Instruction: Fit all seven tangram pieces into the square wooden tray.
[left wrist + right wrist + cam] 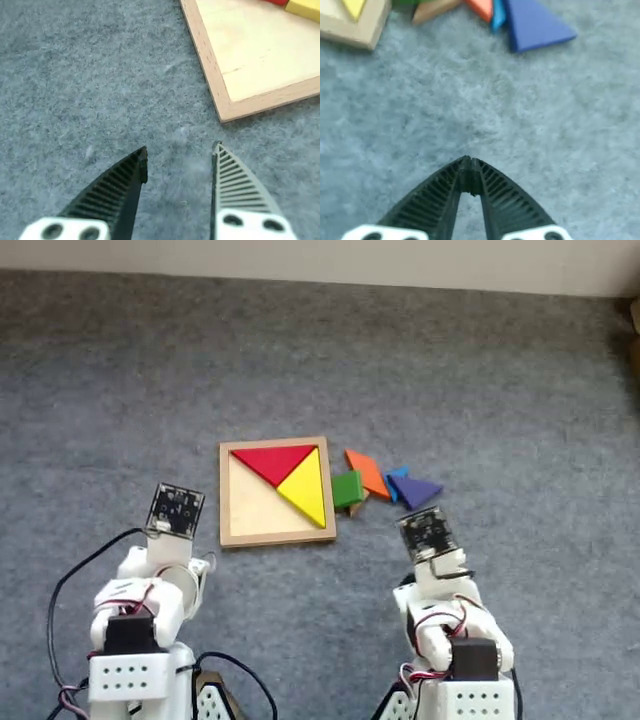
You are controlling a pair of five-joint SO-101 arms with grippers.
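The square wooden tray [227, 520] lies mid-table with a red triangle [270, 462] and a yellow triangle [305, 492] inside it. Just right of it sit a green square [347, 488], an orange parallelogram [366, 472], a light blue piece [399, 478], a dark blue triangle [415, 491] and a wooden-coloured piece [357, 507]. My left gripper [180, 157] hangs open over the carpet near the tray's corner [226, 107]. My right gripper [470, 162] is shut and empty, short of the dark blue triangle [535, 27] and the wooden-coloured piece [432, 10].
Grey carpet [120, 390] covers the table all around. A pale wall strip [300, 260] runs along the far edge. Both arm bases [130, 660] stand at the near edge.
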